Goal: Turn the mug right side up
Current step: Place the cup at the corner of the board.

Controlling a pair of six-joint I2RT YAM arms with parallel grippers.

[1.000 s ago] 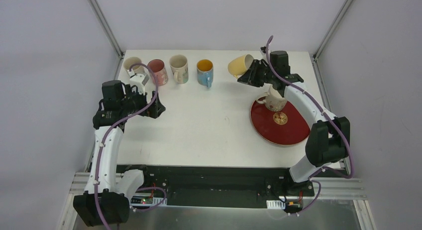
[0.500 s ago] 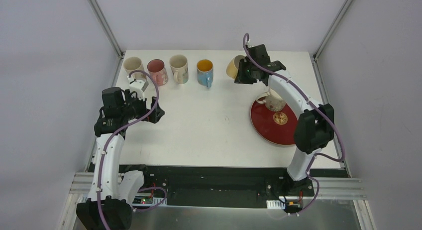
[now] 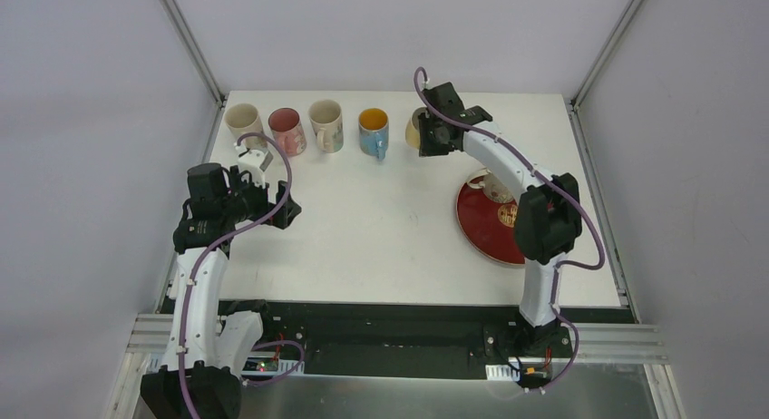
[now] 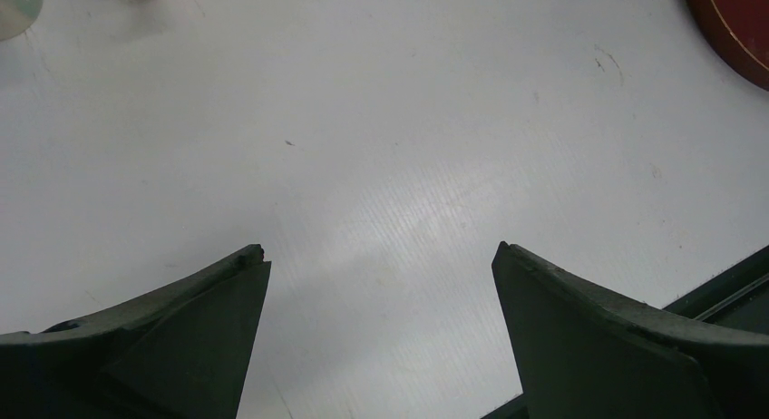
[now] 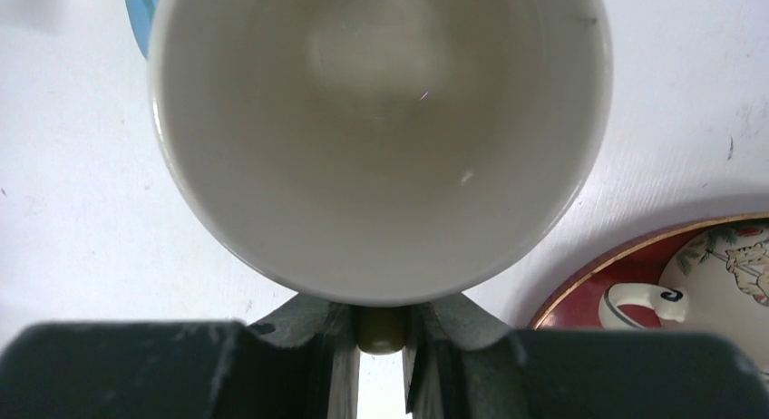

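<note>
Right hand [image 5: 379, 326] is pinched tight on the handle of the cream mug [image 5: 381, 138]. The mug's mouth faces up at the far side of the tabletop [image 3: 381, 219], just beside the blue mug [image 3: 373, 131] at the end of the row. Can't tell if it's touching down. I'd level the base, lower it straight, keep a gap from the blue one, and release only once it sits flat. Watch the red plate [image 3: 485, 238]. Left hand [image 4: 376, 251] is spread wide, holding nothing.

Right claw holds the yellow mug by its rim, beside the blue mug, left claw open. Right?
No: the right claw grips the yellow mug by its handle, not its rim; the right wrist view shows it. The rest holds.
</note>
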